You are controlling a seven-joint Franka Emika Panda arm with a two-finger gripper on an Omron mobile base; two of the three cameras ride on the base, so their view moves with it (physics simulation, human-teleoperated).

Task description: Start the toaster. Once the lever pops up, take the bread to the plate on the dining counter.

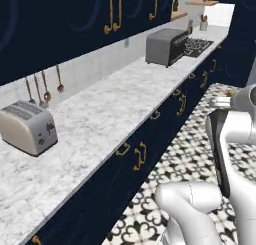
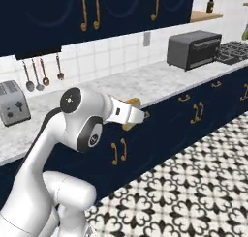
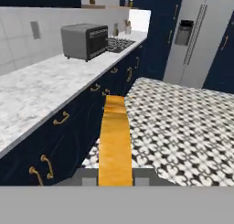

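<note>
A white robot arm carries a golden slice of bread (image 3: 115,141) edge-on in its hand (image 3: 115,175), the two fingers closed on the slice's sides, out over the patterned floor beside the dark cabinets. The toaster (image 1: 27,126) sits on the marble worktop (image 1: 100,124), well apart. The carrying step seems under way; next the plate must be found.
</note>
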